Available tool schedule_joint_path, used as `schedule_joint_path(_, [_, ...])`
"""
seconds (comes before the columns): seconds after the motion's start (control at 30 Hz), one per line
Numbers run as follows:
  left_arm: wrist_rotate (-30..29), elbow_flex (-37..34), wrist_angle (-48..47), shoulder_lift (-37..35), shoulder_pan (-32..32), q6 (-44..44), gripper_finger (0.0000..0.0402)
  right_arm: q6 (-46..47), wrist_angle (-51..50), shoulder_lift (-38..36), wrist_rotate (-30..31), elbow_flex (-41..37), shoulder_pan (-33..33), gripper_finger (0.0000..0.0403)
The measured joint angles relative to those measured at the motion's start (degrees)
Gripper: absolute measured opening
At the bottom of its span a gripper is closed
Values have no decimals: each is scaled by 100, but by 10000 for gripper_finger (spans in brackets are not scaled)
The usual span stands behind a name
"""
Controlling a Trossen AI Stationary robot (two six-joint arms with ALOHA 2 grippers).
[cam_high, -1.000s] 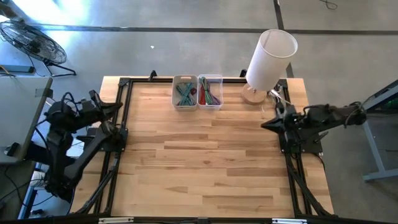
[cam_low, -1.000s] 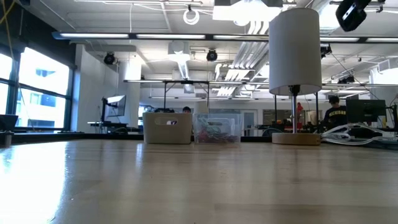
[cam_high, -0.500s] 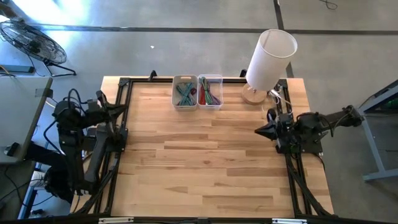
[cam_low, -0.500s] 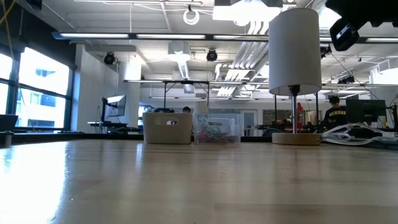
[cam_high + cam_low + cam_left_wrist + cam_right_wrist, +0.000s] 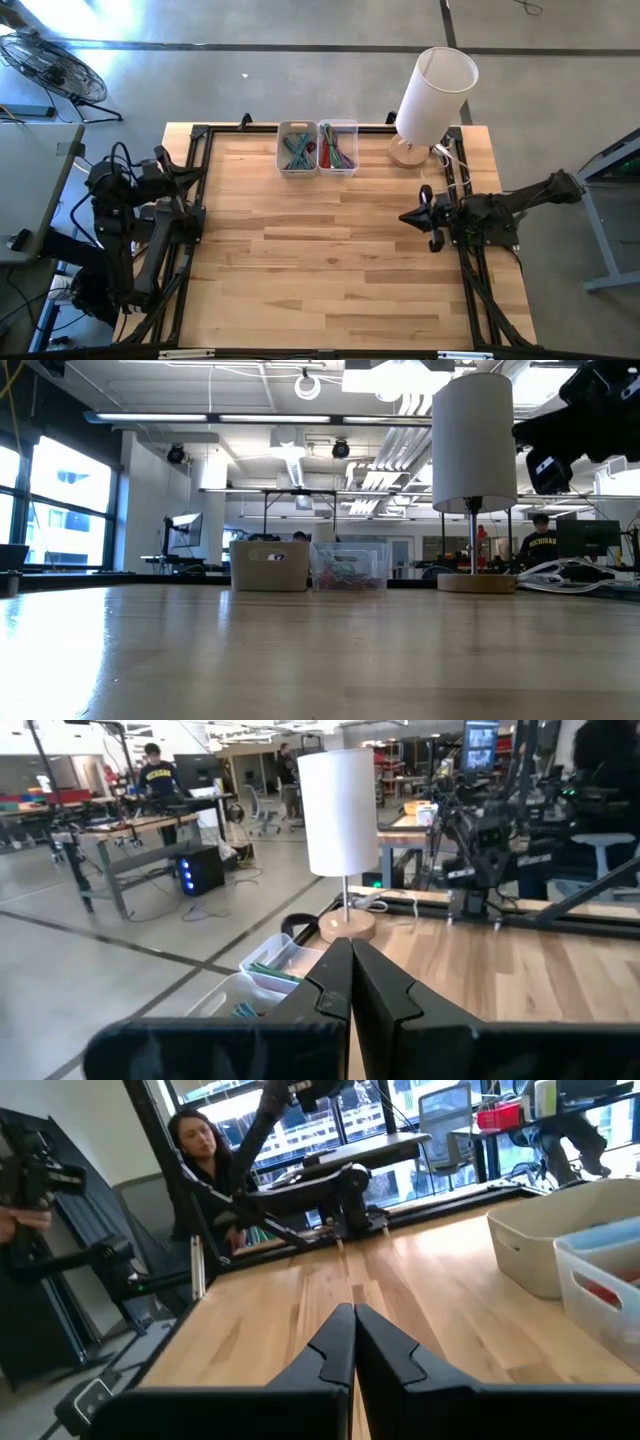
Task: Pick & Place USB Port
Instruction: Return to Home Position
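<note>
Because every cable already lies in a bin, the pale wooden table (image 5: 330,260) carries no loose work and neither arm has anything to hold.

1. Tall white cylindrical lamp on a round wooden base (image 5: 436,92). Stands at the table's far corner on the right arm's side. Reference for all entries below.

2. Transparent plastic bin (image 5: 338,172). Near the lamp along the same far edge, apart from its base. Contents: red and green USB cables (image 5: 335,150), sorted by colour.

3. Opaque off-white plastic bin (image 5: 297,174). Directly beside the transparent bin, on the side away from the lamp. Contents: blue-green and dark red USB cables (image 5: 297,150).

4. Right gripper (image 5: 410,216). Near the lamp, a little nearer than its base, inward of the side rail. Fingers pressed together on nothing and pointing inward over the boards. Judged to be coming down as the arm reaches inward.

5. Left gripper (image 5: 350,952). Well apart from the lamp, at the opposite side rail. Fingers pressed together, empty. The arm is doubled over its mount, judged to be the parked pose, clear of both bins.
</note>
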Motion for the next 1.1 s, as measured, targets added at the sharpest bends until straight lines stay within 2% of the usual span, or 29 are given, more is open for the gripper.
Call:
schedule_joint_path(0.17, [0, 0, -2, 0, -9, -68, 0, -21, 60, 17, 2, -185, -2, 0])
schedule_joint_path(0.43, [-52, 0, -2, 0, -11, -226, 0, -675, -191, 28, 184, -185, -142, 0])
schedule_joint_path(0.57, [-56, 0, -2, 0, -12, -238, 0, -676, -517, 34, 149, -185, -444, 0])
schedule_joint_path(0.7, [-101, 0, -2, 0, -15, -239, 0, -759, -537, 35, -161, -186, -793, 0])
schedule_joint_path(1.1, [-97, 0, -2, 0, -17, -243, 0, -946, -762, 35, -583, -187, -1866, 0])
